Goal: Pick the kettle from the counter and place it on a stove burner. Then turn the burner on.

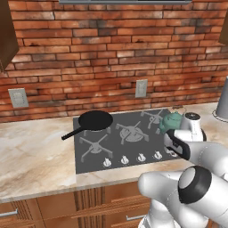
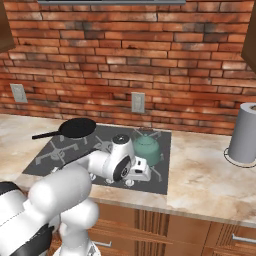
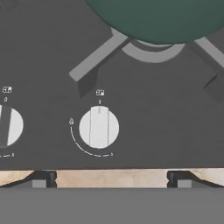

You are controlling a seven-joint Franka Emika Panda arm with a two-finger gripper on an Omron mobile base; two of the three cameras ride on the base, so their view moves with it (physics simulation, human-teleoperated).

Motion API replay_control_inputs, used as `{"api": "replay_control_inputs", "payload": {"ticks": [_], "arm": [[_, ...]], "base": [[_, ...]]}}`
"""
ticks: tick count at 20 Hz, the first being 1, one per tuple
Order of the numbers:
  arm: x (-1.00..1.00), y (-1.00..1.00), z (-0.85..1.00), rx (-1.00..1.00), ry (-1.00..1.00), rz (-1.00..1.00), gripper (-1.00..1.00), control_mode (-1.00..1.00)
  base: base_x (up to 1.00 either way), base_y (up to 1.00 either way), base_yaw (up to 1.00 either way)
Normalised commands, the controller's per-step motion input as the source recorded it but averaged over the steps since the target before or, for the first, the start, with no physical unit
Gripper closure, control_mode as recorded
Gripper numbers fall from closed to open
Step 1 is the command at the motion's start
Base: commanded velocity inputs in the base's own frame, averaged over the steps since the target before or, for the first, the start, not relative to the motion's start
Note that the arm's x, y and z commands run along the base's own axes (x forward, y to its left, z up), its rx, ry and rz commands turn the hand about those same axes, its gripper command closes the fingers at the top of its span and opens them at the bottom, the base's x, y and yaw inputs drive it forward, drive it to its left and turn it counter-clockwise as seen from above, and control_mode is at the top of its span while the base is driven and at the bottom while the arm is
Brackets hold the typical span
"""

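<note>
Hand view is showing a white knob (image 3: 99, 127) sitting just above the middle of the lower edge, with the two dark fingertips of the end effector (image 3: 111, 179) standing far apart at either side of it, so the jaws are wide open and holding nothing. Above the knob, at the top of the frame, the teal kettle (image 3: 162, 17) is resting on the stove burner (image 3: 98, 57), its round bottom covering the centre of the grey grate. A second knob (image 3: 9, 126) is peeking in at the left edge.

In the right base view the kettle (image 2: 147, 148) is sitting on the right-hand grate of the cooktop (image 2: 160, 187), just behind the hand, while the frying pan (image 2: 75, 128) is occupying a burner at the upper left. The beige counter (image 2: 205, 180) is surrounding the cooktop.

Judging by this, the placing looks done, and the hand is hanging over the front row of knobs so the open fingers can straddle the nearest one and twist it.
</note>
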Motion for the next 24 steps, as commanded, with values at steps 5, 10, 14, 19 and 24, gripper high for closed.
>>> {"api": "replay_control_inputs", "payload": {"ticks": [5, 10, 14, 19, 24], "arm": [[0.13, 0.0, -0.02, 0.01, -0.05, 0.0, -1.0, -1.0], [0.19, 0.0, -0.04, 0.0, -0.06, 0.0, -1.0, -1.0], [0.18, 0.08, -0.08, 0.02, -0.02, 0.0, -1.0, -1.0], [0.02, 0.07, -0.03, 0.02, 0.0, 0.0, -1.0, -1.0], [0.0, 0.02, -0.09, 0.0, 0.0, 0.0, -1.0, -1.0]], "base": [[0.0, 0.0, 0.0], [0.0, 0.0, 0.0], [0.0, 0.0, 0.0], [0.0, 0.0, 0.0], [0.0, 0.0, 0.0]]}}
